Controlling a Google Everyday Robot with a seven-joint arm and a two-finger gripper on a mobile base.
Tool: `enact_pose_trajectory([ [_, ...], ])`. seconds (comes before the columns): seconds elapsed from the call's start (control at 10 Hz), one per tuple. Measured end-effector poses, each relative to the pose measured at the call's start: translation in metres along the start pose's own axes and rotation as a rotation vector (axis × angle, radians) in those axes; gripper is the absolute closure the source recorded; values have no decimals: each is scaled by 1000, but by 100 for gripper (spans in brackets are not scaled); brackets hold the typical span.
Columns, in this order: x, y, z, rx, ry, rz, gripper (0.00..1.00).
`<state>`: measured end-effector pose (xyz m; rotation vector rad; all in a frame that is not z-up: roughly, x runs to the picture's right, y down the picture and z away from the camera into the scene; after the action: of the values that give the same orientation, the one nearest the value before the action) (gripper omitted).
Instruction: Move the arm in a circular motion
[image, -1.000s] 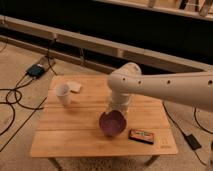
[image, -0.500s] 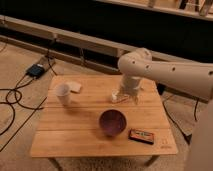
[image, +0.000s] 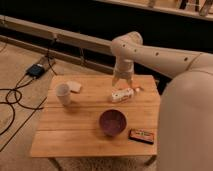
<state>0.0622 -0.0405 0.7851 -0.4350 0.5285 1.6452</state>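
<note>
Noted arm (image: 150, 52) over table's (image: 75, 135) far right side, gripper (image: 122, 81) high, well above white carton (image: 121, 94). Gripper part open. Judged risk: clipping carton or bowl (image: 112, 121) if circling lower.

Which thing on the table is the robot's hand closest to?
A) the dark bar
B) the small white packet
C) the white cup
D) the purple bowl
B: the hand hangs over the far side of the table, well above the small white packet; everything else sits farther off.
</note>
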Motion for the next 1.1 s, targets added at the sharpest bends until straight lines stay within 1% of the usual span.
enact_pose_trajectory([
  [0.1, -6, 21, 0, -5, -2, -38, 35],
  [0.3, -6, 57, 7, -9, 8, -111, 35],
  [0.5, 4, 89, 15, -20, 27, -172, 35],
  [0.6, 11, 101, 17, -25, 38, -196, 35],
  [0.7, 21, 114, 21, -37, 48, -222, 35],
  [0.8, 36, 131, 25, -62, 59, -253, 35],
  [0.9, 52, 142, 28, -84, 68, -270, 35],
  [1.0, 67, 147, 30, -103, 75, -279, 35],
  [1.1, 83, 145, 32, -113, 82, -283, 35],
])
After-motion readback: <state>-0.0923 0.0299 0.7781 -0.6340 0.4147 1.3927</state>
